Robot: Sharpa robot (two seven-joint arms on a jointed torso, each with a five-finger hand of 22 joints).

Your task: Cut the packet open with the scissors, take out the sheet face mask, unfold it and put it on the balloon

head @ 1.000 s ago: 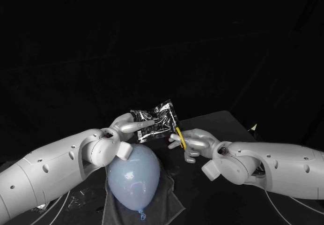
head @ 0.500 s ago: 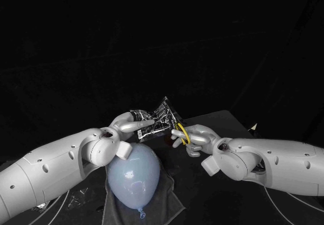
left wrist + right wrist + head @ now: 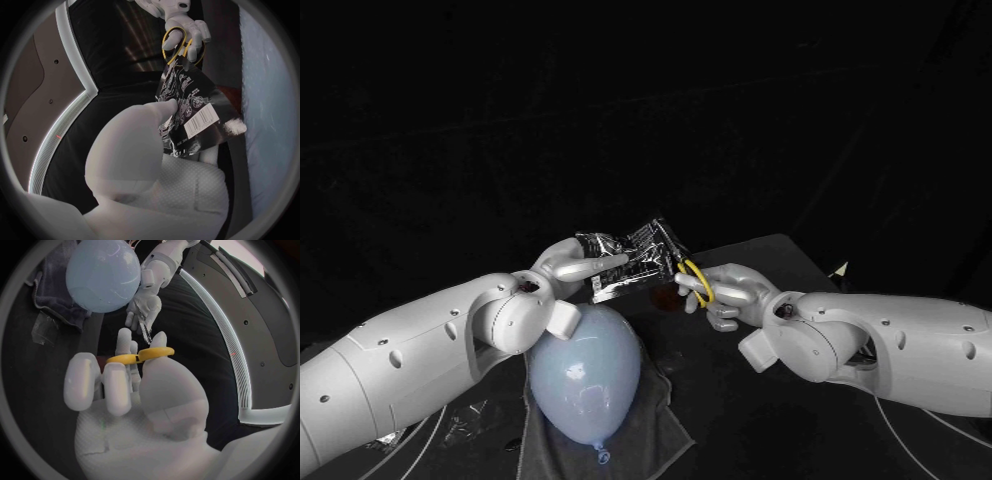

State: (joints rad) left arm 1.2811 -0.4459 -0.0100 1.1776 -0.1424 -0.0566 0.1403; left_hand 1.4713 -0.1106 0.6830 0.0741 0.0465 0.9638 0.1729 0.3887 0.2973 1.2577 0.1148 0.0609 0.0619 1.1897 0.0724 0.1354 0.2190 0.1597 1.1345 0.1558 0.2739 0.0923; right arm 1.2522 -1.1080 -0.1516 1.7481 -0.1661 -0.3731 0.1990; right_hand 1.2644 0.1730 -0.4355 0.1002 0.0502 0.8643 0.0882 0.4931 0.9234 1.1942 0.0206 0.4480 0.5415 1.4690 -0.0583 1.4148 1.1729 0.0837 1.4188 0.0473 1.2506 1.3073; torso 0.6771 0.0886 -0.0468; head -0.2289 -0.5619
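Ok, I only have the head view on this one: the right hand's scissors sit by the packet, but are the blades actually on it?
Observer: In the left wrist view the scissors meet the packet at the corner farthest from the left hand. I can't tell whether it is cut.
Operator: Which face of the packet is turned away from me?
Observer: The one with a white barcode label.
Operator: And the hold on the handles?
Observer: In the right wrist view the right hand has its thumb through one yellow loop and fingers at the other.
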